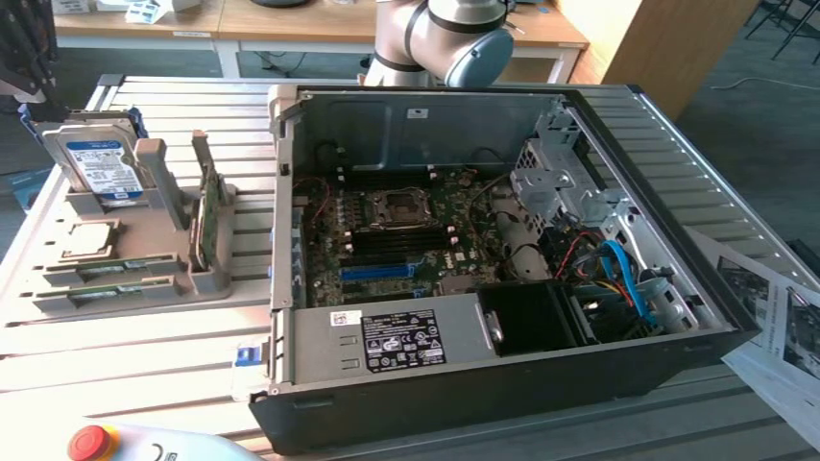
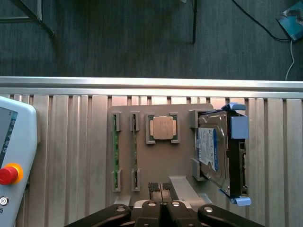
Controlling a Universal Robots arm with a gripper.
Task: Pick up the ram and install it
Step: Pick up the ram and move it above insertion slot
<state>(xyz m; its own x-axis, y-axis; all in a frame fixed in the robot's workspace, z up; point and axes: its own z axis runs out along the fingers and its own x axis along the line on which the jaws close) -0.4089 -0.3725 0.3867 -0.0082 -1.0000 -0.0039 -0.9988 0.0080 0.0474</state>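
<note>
Your end effector (image 2: 161,207) is closed and empty near the tray (image 2: 161,163), where the ram (image 2: 134,152) sits on edge just beside a twin stick (image 2: 114,152), so a slightly off approach could clip that neighbour or the processor (image 2: 162,127)

Daylight glares on the ribbed silver metal table (image 1: 141,336) along its edge; the open black computer case (image 1: 513,403) is shadowed inside.
</note>
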